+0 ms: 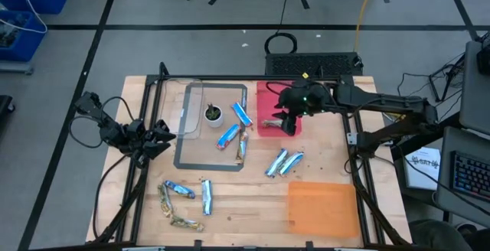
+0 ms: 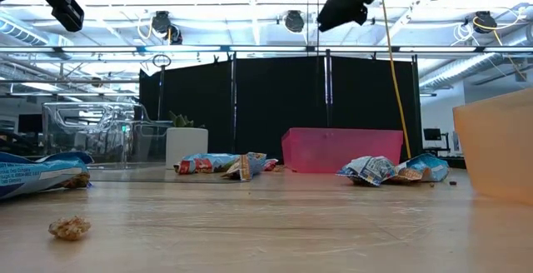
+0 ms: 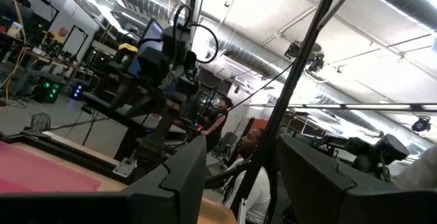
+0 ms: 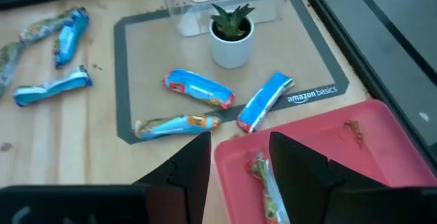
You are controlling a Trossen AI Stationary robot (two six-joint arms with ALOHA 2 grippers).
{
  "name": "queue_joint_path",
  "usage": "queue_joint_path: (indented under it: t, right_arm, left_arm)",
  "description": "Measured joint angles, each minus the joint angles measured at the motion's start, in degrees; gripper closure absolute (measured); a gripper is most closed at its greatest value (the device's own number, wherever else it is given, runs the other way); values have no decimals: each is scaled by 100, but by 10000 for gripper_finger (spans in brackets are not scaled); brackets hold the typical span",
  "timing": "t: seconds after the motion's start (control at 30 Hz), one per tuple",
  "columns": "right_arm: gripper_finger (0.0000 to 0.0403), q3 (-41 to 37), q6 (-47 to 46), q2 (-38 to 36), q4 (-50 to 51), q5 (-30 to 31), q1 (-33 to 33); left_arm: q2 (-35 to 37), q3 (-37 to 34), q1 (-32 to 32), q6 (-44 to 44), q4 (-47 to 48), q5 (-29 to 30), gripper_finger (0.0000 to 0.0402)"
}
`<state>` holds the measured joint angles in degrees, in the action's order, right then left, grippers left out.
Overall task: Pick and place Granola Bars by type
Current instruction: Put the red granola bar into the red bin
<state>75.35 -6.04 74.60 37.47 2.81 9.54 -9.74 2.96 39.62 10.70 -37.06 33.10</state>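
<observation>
Blue-and-silver Granola Bars lie on the grey mat [image 1: 210, 163]: three of them [image 4: 198, 87], [image 4: 265, 101], [image 4: 177, 123]. Two more [image 1: 283, 161] rest on the bare table right of the mat. Blue bars [image 1: 191, 191] and brownish ones [image 1: 174, 211] lie near the front left. One brownish bar [image 4: 266, 183] lies flat in the pink tray [image 4: 328, 149]. My right gripper [image 4: 239, 162] hangs open high above that tray [image 1: 264, 94], holding nothing. My left gripper [image 3: 242, 176] waits at the table's left edge [image 1: 157, 140], tilted upward, open and empty.
A clear container [image 1: 184, 109] and a small potted plant [image 1: 213, 114] stand at the mat's far end. An orange tray [image 1: 321, 205] sits at the front right. Crumbs [image 2: 70, 227] lie near the front edge. People show beyond the table in the left wrist view.
</observation>
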Motion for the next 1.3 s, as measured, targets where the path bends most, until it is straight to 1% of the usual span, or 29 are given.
queue_joint_path:
  t: [0.17, 0.4, 0.57, 0.73, 0.83, 0.97, 1.03, 1.07, 1.13, 1.17, 1.23, 1.3]
  right_arm:
    - [254, 0, -366, 5, 0, -9, -237]
    - [253, 0, -422, 1, 0, 0, -476]
    - [253, 0, -461, 1, 0, 7, -478]
    - [253, 0, -524, 1, -1, 66, -478]
    - [255, 0, -520, 1, -1, 279, -478]
    - [255, 0, -514, 1, -2, 344, -474]
    - [253, 0, -535, 1, -2, 335, -474]
    - [252, 0, -542, 1, -6, 326, -474]
    - [250, 0, -542, 1, -56, 325, -474]
    - [248, 0, -547, 1, -120, 323, -474]
    - [248, 0, -580, 1, -295, 321, -474]
    - [248, 0, -653, 13, -553, 310, -474]
  left_arm:
    - [0, 0, 0, 0, 0, 0, 217]
    - [0, 0, 0, 0, -1, 0, 217]
    - [0, 0, 2, 35, -29, 0, 217]
    - [0, 0, 1, 425, -46, -2, 217]
    - [0, 0, 0, 807, -38, -2, 217]
    - [0, 0, -22, 925, -87, -4, 217]
    - [0, 0, -22, 1134, -83, -121, 217]
    - [0, 0, -23, 1214, -77, -285, 217]
    - [0, 0, -33, 1093, -81, -640, 217]
    - [0, 0, -31, 1094, -90, -652, 217]
    - [0, 1, -33, 1250, -54, -434, 218]
    - [-3, 2, -36, 1147, 77, -201, 218]
